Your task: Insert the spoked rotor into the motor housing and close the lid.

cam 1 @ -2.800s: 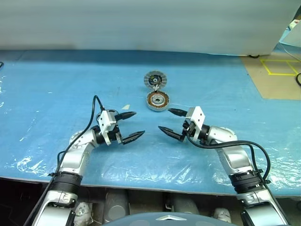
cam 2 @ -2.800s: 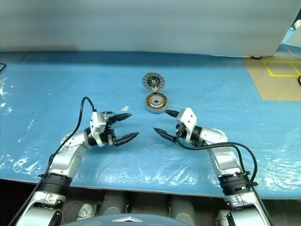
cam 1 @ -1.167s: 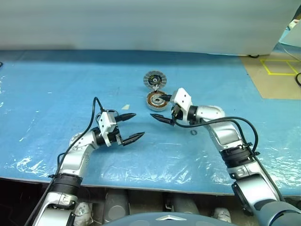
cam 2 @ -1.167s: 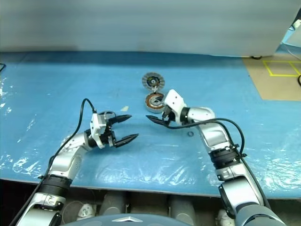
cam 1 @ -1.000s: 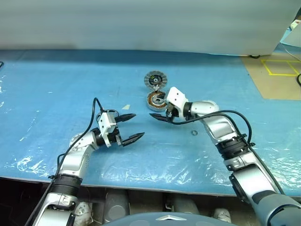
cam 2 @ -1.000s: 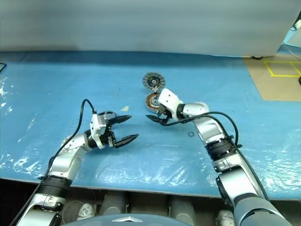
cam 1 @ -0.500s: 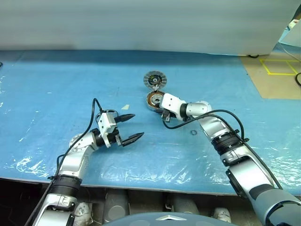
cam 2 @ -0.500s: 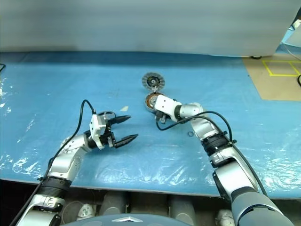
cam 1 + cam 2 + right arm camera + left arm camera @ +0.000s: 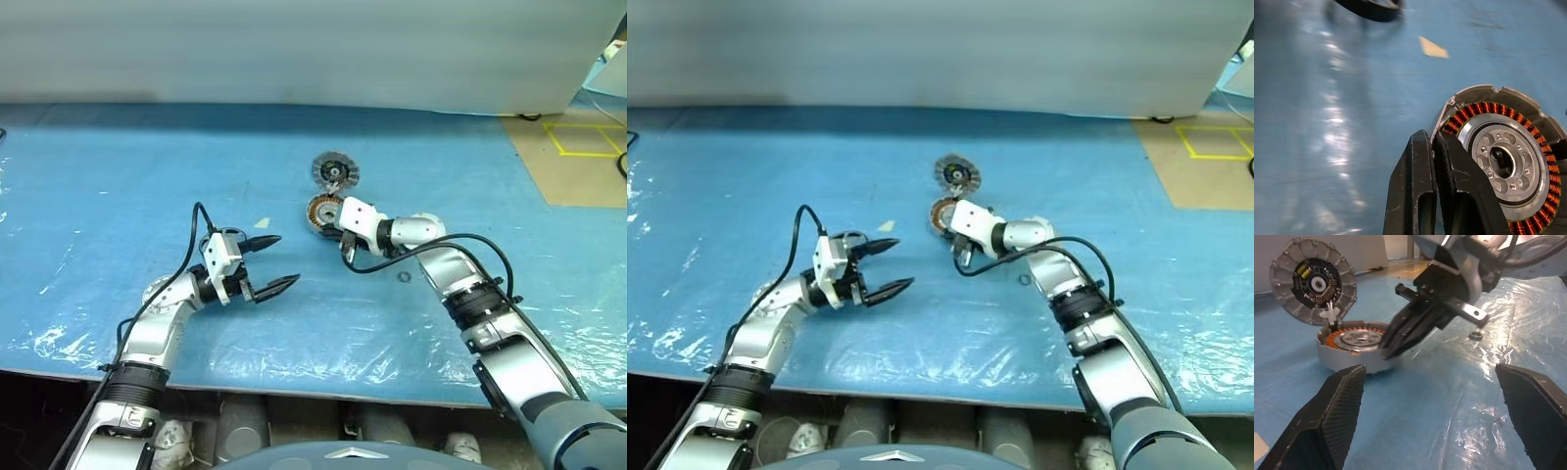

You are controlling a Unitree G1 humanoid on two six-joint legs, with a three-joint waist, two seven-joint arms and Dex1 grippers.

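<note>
Right wrist view — the right gripper (image 9: 1431, 147), clenched on the motor housing (image 9: 1503, 161) rim's near-left edge, nearer than the left gripper (image 9: 269, 262), spread empty.

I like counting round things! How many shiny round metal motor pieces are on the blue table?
2, maybe more hidden. The motor housing with copper windings lies by the shut right gripper. The lid, finned face showing, stands propped behind it.
</note>
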